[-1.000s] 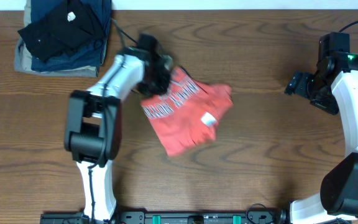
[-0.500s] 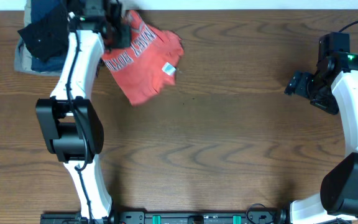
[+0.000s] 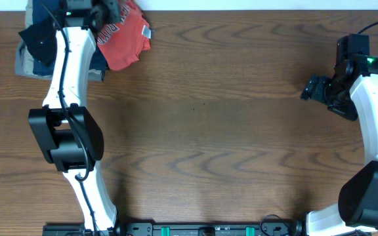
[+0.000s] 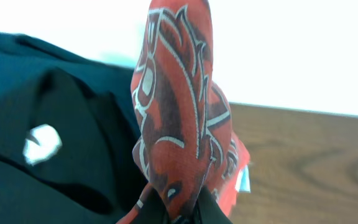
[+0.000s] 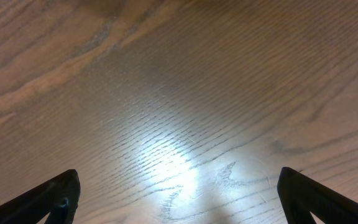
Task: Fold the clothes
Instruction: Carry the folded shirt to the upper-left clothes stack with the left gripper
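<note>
The orange-red T-shirt with dark and white lettering hangs bunched at the far left corner of the table, partly over the stack of dark clothes. My left gripper is shut on a fold of it; in the left wrist view the printed cloth rises from between the fingers. My right gripper is open and empty at the far right, over bare wood.
A stack of folded black, navy and grey garments lies at the back left corner, next to the shirt; it also shows in the left wrist view. The table's far edge meets a white surface.
My left gripper has carried the shirt from the table's middle up and left to the far corner by the folded stack. The right arm has not moved.
</note>
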Action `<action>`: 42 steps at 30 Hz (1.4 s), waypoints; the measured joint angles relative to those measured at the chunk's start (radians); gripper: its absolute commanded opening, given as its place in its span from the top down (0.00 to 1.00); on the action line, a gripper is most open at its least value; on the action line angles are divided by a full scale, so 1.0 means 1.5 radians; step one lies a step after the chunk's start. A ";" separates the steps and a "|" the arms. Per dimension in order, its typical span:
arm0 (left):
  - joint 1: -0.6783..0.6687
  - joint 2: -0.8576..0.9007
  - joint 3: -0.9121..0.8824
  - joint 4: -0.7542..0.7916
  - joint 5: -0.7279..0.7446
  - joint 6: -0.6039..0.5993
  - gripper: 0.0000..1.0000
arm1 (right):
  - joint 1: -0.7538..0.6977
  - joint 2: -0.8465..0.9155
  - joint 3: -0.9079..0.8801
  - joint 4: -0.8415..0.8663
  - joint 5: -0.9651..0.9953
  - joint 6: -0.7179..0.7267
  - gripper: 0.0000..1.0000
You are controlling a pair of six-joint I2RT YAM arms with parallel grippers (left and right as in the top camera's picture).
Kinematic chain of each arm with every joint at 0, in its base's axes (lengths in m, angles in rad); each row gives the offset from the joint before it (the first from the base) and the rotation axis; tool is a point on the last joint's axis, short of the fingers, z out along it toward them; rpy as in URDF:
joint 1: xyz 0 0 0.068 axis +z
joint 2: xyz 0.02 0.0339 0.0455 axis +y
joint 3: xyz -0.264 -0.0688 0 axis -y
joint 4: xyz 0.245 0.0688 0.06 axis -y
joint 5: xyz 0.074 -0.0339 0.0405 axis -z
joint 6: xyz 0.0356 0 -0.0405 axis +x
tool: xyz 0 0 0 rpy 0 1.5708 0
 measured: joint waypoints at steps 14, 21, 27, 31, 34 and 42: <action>0.065 0.000 0.000 0.070 -0.044 -0.056 0.94 | 0.000 0.000 0.000 0.000 0.000 0.000 0.01; 0.111 0.000 0.000 0.070 -0.065 -0.100 0.94 | 0.000 0.000 0.000 0.000 0.000 0.000 0.01; 0.133 0.000 0.000 0.070 -0.087 -0.113 0.94 | 0.000 0.000 0.000 0.000 0.000 0.000 0.01; 0.145 0.008 0.000 0.076 -0.106 -0.114 0.94 | 0.000 0.000 0.000 0.000 0.000 0.000 0.01; 0.154 0.025 0.000 0.079 -0.135 -0.115 0.91 | 0.000 0.000 0.000 0.000 0.000 0.000 0.01; 0.200 0.095 0.000 0.082 -0.186 -0.117 0.77 | 0.000 0.000 0.000 0.000 0.000 0.000 0.01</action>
